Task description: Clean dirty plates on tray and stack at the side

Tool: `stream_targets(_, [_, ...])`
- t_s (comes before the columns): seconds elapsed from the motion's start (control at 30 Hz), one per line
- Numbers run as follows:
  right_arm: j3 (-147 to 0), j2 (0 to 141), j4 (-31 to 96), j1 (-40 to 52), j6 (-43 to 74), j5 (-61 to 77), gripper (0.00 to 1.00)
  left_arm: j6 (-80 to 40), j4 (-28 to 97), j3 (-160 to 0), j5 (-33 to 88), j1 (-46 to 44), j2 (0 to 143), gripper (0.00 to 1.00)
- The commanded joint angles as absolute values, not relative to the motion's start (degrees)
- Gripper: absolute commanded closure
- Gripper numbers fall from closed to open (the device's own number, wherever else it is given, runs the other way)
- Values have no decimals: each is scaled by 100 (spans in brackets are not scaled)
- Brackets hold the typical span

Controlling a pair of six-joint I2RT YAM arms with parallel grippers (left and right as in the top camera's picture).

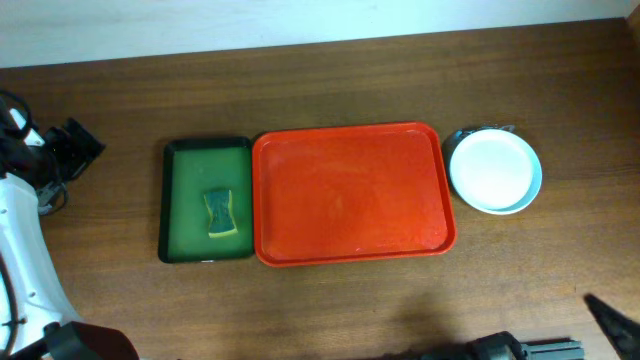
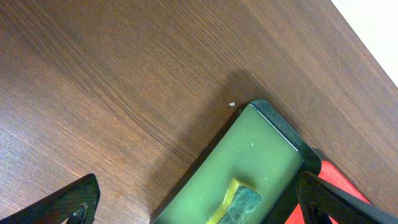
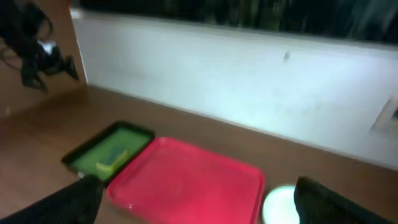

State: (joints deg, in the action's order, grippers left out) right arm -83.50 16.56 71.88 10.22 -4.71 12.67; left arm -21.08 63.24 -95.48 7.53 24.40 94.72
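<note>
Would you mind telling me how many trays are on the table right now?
2: the red tray in the middle, and a smaller dark green tray beside it on the left, holding a sponge. None appears hidden.

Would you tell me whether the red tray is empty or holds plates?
Empty: the red tray shows only bare surface; the white plates sit stacked beside it, outside its rim.

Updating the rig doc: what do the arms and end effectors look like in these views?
Left arm: white shell with black joint housings and loose black cables near the wrist. Left end effector: two matte black, wedge-shaped fingers, no markings visible. Right end effector: similar dark fingers, but blurred. Right arm: only black and grey parts show at the overhead frame's edge.
</note>
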Motion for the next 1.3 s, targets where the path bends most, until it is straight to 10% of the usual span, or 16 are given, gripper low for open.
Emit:
stream_targets(0.0, [-7513, 1004, 6552, 932, -694, 1177, 2, -2185, 6331, -9653, 814, 2456, 9389, 1])
stream_targets(0.4, [-1568, 25, -2204, 285, -687, 2064, 2, -2185, 6331, -9653, 814, 2456, 9389, 1])
stream_targets(1.27, [-32, 32, 320, -40, -685, 1452, 2, -2185, 6333, -9653, 814, 2456, 9389, 1])
